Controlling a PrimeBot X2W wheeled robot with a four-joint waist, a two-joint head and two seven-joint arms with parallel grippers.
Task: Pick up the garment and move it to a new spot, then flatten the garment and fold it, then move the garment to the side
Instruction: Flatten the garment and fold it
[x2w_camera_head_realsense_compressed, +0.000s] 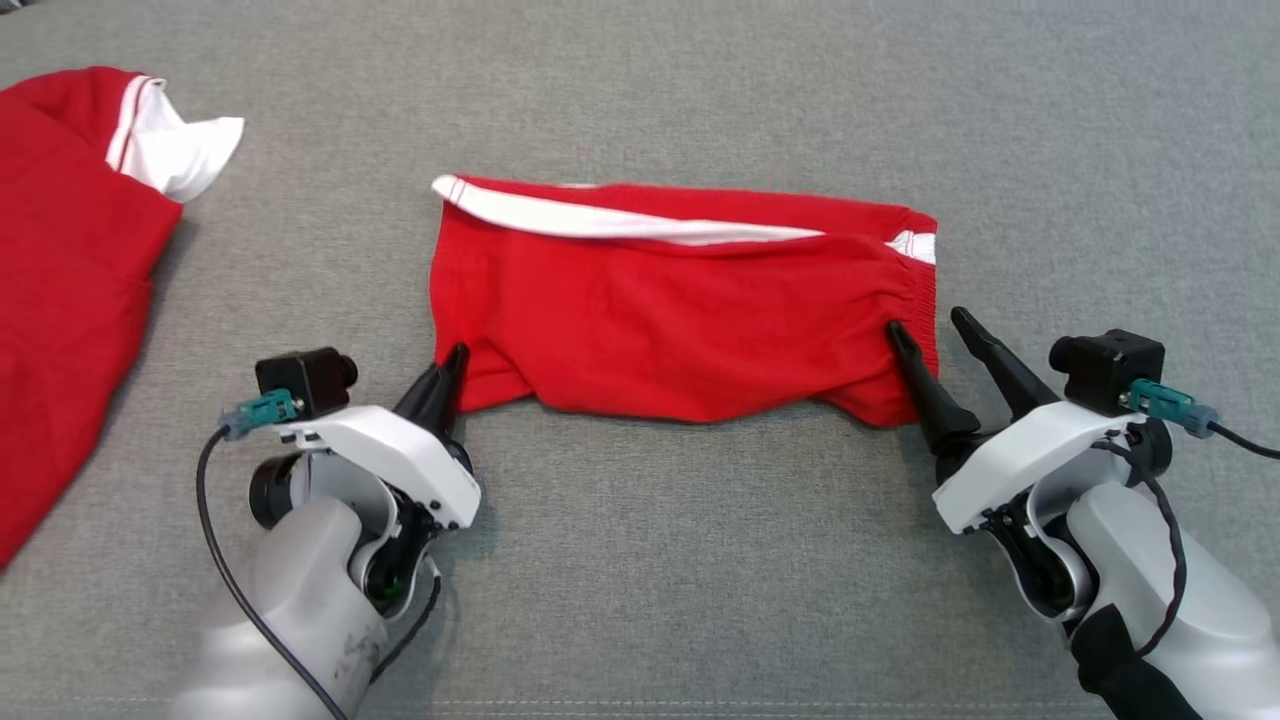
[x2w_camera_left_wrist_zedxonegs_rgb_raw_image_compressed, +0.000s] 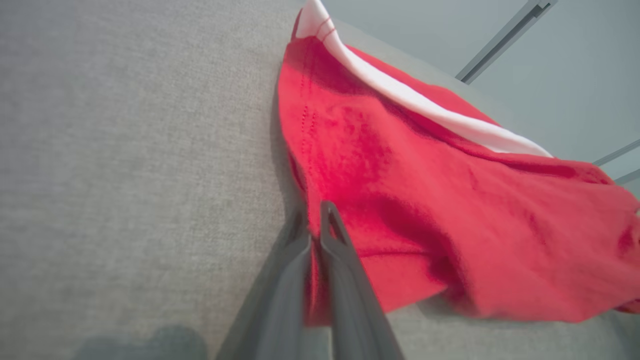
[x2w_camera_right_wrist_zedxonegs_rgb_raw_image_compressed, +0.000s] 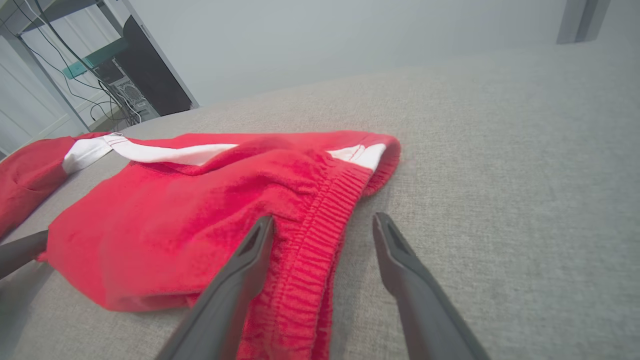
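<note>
My jaws differ from side to side: the left pair is pinched together and the right pair is spread apart. At the far left of the grey woven-cloth worktop (x2w_camera_head_realsense_compressed: 700, 560) lies a second red garment with a white-trimmed edge (x2w_camera_head_realsense_compressed: 70, 260), well apart from my left arm. Next, my left jaws are clamped on the near left corner of the red cloth shorts (x2w_camera_head_realsense_compressed: 680, 320), which have a white side stripe and a gathered elastic waistband. In the left wrist view, red cloth shows between my two dark fingers (x2w_camera_left_wrist_zedxonegs_rgb_raw_image_compressed: 345, 260). The shorts lie across the middle of the worktop, stripe along the far edge, waistband at the right end. There my right jaws straddle the waistband's near corner, wide open. One finger (x2w_camera_right_wrist_zedxonegs_rgb_raw_image_compressed: 237, 285) lies against the red cloth and the other finger (x2w_camera_right_wrist_zedxonegs_rgb_raw_image_compressed: 407, 285) is over bare worktop just beside it.
</note>
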